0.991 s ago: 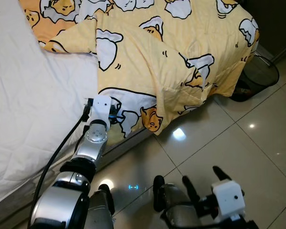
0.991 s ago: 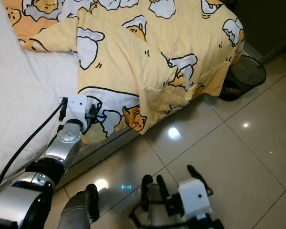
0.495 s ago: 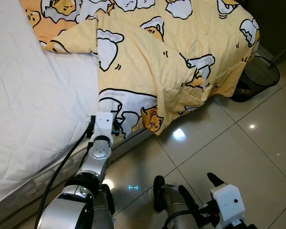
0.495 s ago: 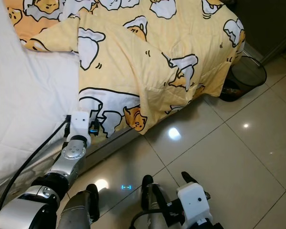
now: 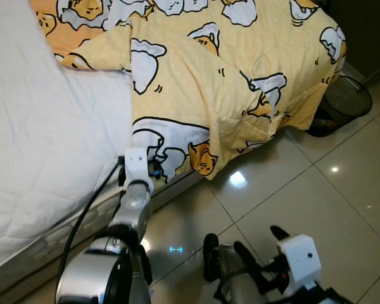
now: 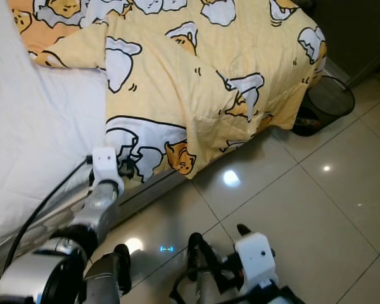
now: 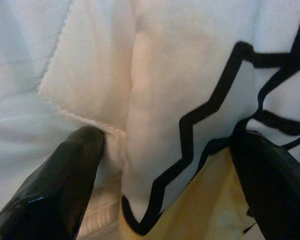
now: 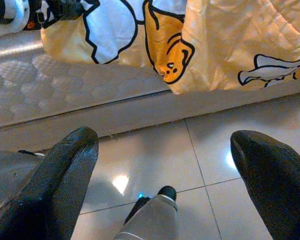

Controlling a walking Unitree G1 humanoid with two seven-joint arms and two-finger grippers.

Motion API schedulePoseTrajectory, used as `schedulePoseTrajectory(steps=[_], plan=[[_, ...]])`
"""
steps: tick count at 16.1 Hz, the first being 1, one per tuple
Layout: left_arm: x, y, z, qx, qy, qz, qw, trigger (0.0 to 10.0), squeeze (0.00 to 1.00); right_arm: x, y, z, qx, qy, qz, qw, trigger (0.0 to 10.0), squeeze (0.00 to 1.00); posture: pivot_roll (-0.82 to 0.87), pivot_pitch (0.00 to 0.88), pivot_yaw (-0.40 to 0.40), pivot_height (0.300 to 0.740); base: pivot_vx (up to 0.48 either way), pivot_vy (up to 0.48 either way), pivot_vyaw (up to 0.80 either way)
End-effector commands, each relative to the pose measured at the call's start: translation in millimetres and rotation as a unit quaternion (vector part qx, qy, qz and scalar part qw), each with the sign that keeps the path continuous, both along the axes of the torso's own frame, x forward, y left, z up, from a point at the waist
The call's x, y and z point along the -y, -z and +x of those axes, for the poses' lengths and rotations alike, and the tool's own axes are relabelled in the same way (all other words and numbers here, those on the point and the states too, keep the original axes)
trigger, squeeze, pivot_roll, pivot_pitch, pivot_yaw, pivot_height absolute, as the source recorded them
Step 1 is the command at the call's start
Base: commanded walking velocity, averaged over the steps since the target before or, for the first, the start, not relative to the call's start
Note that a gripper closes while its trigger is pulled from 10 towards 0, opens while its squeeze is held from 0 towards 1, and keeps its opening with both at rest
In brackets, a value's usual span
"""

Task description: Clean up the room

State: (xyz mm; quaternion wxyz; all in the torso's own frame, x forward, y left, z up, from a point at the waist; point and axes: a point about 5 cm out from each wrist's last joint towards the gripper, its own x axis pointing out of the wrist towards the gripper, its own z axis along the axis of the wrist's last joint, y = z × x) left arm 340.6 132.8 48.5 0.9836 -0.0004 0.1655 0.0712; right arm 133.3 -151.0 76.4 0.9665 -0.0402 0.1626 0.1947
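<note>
We saw a bed (image 5: 44, 145) with a white mattress cover, and a yellow cartoon-print blanket (image 5: 228, 69) lying rumpled across its far half, one corner folded back and its lower edge drooping over the side toward the tiled floor (image 5: 316, 190). Our left end effector (image 5: 153, 170) was stretched out to the bed's edge, right at the hanging hem of the blanket. In the left wrist view its two black fingers (image 7: 60, 180) stood apart with the white, black-outlined corner of the blanket between them, one finger touching the fabric; the jaws had not closed on it. Our right end effector (image 8: 165, 170) hung low over the floor, fingers spread and holding nothing. A dark mesh wastebasket (image 5: 345, 104) stood on the floor just beside the bed's far corner. We judged the tidying barely begun: the blanket was uneven and unsmoothed, so gripping its corner and spreading it flat remained ahead.
</note>
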Motion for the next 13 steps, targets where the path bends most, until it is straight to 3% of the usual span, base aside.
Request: schedulePoseTrajectory(steps=[1,2,8,9,11,13], plan=[[6.3,11,-5.9,-0.033,0.013,-0.016,0.999,10.0,0.00,1.1,-1,-2.7,-0.008,-0.001,0.001,1.000,10.0,0.00,-0.22,0.320,-0.083,0.740,0.000,0.000,0.00],[8.5,5,-0.9,-0.030,0.020,-0.012,0.999,0.0,0.00,0.3,-3,-1.0,-0.005,-0.004,0.000,1.000,10.0,0.00,-0.23,0.320,-0.084,0.740,0.000,0.000,0.00],[11.2,14,-6.8,-0.050,0.061,0.014,0.997,0.0,0.00,-6.5,-2,0.3,-0.012,-0.012,0.005,1.000,10.0,0.00,-0.21,0.321,-0.068,0.740,0.000,0.000,0.00],[13.8,16,-8.5,-0.054,0.070,0.007,0.996,0.0,0.00,-7.2,-1,0.9,-0.014,-0.013,0.006,1.000,10.0,0.00,-0.20,0.321,-0.067,0.740,0.000,0.000,0.00],[23.0,17,-10.1,-0.046,0.091,-0.045,0.994,0.0,0.00,-6.2,1,0.8,-0.021,-0.018,0.006,1.000,10.0,0.00,-0.19,0.317,-0.063,0.740,0.000,0.000,0.00],[24.2,20,-13.8,-0.049,0.109,-0.038,0.992,0.0,0.00,-4.4,3,4.0,-0.020,-0.016,0.003,1.000,10.0,0.00,-0.19,0.309,-0.048,0.740,0.000,0.000,0.00]])
